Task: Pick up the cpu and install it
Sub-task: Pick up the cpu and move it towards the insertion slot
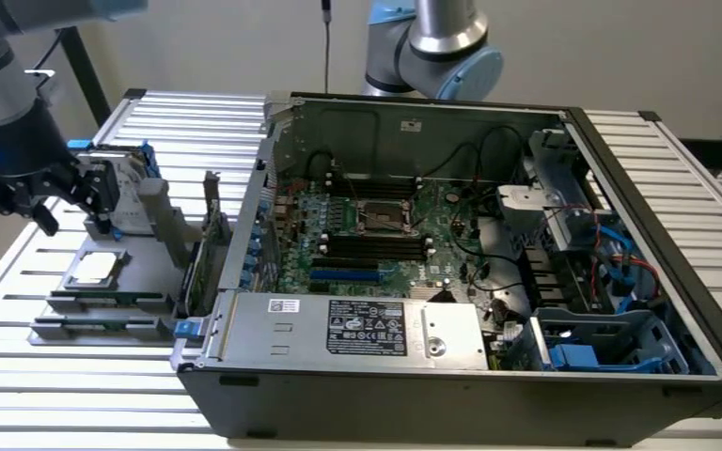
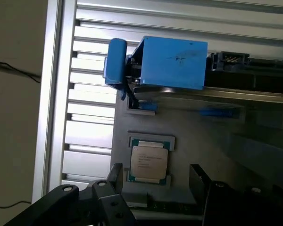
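The cpu (image 1: pixel 97 269) is a small square chip with a silver-grey top, lying flat in a grey holder (image 1: pixel 135 246) on the table at the exterior view's left. My gripper (image 1: pixel 74 224) hangs above and slightly behind it, open, with nothing between its fingers. In the wrist view the cpu (image 2: pixel 149 160) sits in its green-edged seat between my two dark fingers (image 2: pixel 116 173), and my gripper (image 2: pixel 156 171) is apart from it. The open computer case (image 1: pixel 662 188) holds the motherboard, whose empty cpu socket (image 1: pixel 380 218) shows near the board's middle.
A silver hard drive in a blue bracket (image 1: pixel 120 186) (image 2: pixel 172 61) stands upright just behind the cpu. Dark-green memory sticks (image 1: pixel 101 303) lie in front of it. A second robot arm (image 1: pixel 443 47) rises behind the case. The slatted table edge (image 2: pixel 52 94) runs close by.
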`<action>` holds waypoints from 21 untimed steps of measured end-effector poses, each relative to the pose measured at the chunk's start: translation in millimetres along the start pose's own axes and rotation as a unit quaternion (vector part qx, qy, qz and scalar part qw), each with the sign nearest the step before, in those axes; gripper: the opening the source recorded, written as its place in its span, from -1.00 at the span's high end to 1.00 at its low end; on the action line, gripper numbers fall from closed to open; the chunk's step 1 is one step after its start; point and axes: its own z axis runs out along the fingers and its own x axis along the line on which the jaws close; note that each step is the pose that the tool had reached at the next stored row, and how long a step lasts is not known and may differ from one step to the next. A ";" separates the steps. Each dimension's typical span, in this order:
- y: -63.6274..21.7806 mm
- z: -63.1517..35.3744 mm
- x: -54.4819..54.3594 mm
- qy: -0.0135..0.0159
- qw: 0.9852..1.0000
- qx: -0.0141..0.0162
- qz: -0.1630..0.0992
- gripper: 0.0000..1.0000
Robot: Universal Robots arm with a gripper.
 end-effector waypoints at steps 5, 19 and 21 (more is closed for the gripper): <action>-0.1 9.2 3.5 0.000 1.000 0.000 0.000 -0.35; -1.3 34.6 3.6 0.000 1.000 0.000 0.001 -0.35; -1.8 38.3 3.6 0.000 1.000 0.000 0.001 -0.35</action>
